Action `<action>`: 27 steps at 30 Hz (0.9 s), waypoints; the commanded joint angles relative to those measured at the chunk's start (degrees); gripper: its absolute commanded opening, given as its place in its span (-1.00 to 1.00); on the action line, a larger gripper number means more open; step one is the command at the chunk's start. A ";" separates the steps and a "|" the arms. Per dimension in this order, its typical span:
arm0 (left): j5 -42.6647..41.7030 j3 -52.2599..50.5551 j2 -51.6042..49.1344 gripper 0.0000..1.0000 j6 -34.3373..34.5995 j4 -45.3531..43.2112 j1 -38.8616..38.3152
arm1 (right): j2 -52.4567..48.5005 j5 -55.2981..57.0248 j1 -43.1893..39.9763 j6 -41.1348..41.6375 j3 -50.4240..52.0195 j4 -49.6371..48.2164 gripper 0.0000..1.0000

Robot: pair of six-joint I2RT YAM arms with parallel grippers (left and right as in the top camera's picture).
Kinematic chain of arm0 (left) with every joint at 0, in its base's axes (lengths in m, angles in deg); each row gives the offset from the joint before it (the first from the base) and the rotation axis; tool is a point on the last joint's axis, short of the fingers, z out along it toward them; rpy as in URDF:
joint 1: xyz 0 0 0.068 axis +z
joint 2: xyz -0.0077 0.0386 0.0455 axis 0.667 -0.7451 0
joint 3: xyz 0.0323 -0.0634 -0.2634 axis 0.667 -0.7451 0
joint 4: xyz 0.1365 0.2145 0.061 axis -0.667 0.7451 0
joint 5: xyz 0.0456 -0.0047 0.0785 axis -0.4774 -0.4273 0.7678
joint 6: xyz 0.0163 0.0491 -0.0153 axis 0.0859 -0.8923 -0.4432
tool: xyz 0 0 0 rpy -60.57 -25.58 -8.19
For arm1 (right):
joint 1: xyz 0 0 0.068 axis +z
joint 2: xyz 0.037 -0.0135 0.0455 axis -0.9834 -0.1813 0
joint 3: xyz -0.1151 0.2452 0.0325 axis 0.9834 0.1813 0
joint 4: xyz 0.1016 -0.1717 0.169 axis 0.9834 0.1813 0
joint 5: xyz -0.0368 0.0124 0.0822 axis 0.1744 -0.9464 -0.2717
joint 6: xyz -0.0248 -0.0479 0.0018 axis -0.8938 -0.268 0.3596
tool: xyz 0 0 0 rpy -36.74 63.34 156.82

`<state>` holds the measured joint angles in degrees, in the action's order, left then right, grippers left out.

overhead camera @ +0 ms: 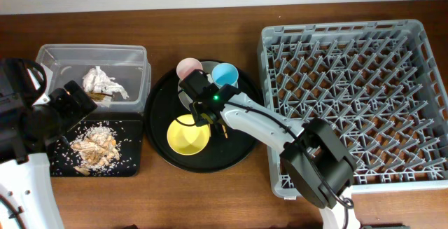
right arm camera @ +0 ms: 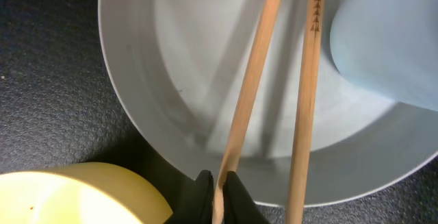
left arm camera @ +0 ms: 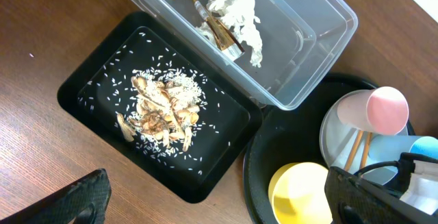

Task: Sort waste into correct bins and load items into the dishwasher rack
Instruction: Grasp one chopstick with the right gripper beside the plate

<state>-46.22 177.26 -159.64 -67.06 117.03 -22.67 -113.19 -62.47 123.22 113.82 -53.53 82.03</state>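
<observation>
A large round black tray (overhead camera: 238,152) sits on the brown wooden surface (overhead camera: 210,19), and everything here is placed from it. At the tray's far side lies a pale round plate (right arm camera: 171,80), with a pink plastic cup (overhead camera: 187,68) at the plate's far left edge and a light blue plastic cup (overhead camera: 225,73) at its far right. Two wooden chopsticks (right arm camera: 309,80) lie across the plate between the cups, side by side but not quite parallel. The right gripper (right arm camera: 220,198) is down over the tray's middle, clenched on the near end of the left chopstick; the other stick lies free just beside it. A round yellow bowl (overhead camera: 189,134) stands on the tray's near left part, next to the plate's rim. Just right of the tray is the large square grey plastic dishwasher rack (overhead camera: 350,96) with its lattice of upright pegs. Left of the tray, at the far side, stands a clear rectangular plastic tub (overhead camera: 91,48) holding a crumpled white tissue (overhead camera: 103,82) and a gold-brown wrapper (left arm camera: 222,35) touching each other. Nearer, also left of the tray, is a shallow black rectangular tray (overhead camera: 133,155) with beige food scraps (overhead camera: 94,147) heaped among scattered white grains. The left gripper (left arm camera: 215,183) hangs above where tub and rectangular tray meet, spread wide and grasping nothing.
</observation>
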 commanded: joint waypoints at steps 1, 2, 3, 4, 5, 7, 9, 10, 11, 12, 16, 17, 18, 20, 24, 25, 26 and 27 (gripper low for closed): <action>-0.04 0.50 0.07 0.99 0.52 0.07 0.20 | 3.91 1.03 0.15 0.35 -0.31 1.18 -0.88; -0.04 0.50 0.07 0.99 0.52 0.07 0.20 | 4.83 1.16 0.15 0.26 -0.31 1.42 -0.88; -0.04 0.50 0.07 0.99 0.52 0.07 0.20 | 5.84 1.16 0.15 0.26 -0.31 1.60 -0.88; -0.04 0.50 0.07 0.99 0.52 0.07 0.20 | 6.99 1.14 0.15 0.28 -0.31 1.60 -0.87; -0.04 0.52 0.07 0.99 0.52 0.07 0.20 | 7.13 1.14 0.15 0.28 -0.31 1.57 -0.82; -0.04 0.50 0.07 0.98 0.52 0.07 0.20 | 6.38 1.14 0.15 0.28 -0.24 1.55 -0.54; -0.04 0.50 0.07 0.99 0.52 0.07 0.20 | 4.70 1.16 0.15 0.31 -0.22 1.11 -0.48; -0.04 0.50 0.07 0.99 0.52 0.07 0.20 | 3.78 1.16 0.15 0.31 -0.22 0.74 -0.47; -0.04 0.50 0.07 0.99 0.52 0.07 0.20 | 3.21 1.14 0.15 0.31 -0.22 0.44 -0.46; -0.04 0.52 0.07 0.99 0.52 0.07 0.20 | 2.43 1.16 0.15 0.31 -0.22 0.04 -0.47; -0.04 0.50 0.07 0.99 0.52 0.07 0.20 | -0.17 1.18 0.20 0.48 -0.13 -0.90 -0.47; -0.04 0.52 0.07 0.99 0.52 0.07 0.20 | -0.22 1.16 0.20 0.48 -0.13 -1.05 -0.47; -0.04 0.50 0.07 0.99 0.52 0.07 0.20 | -0.26 1.16 0.20 0.48 -0.13 -1.22 -0.47; -0.07 0.50 0.07 0.99 0.52 0.07 0.20 | -1.51 1.16 0.20 0.50 -0.13 -1.49 -0.47; -0.04 0.50 0.07 0.99 0.52 0.07 0.17 | -2.91 1.14 0.20 0.48 -0.13 -1.88 -0.49; -0.04 0.50 0.07 0.99 0.52 0.07 0.20 | -2.91 1.14 0.20 0.48 -0.13 -1.88 -0.51; -0.04 0.52 0.07 0.99 0.52 0.07 0.20 | -2.91 1.14 0.20 0.48 -0.13 -1.86 -0.56; -0.04 0.50 0.07 0.99 0.52 0.07 0.20 | -2.91 1.14 0.20 0.48 -0.13 -1.86 -0.56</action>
<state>-46.24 177.26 -159.64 -67.06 117.03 -22.67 -115.27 -61.86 123.22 113.86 -53.55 80.09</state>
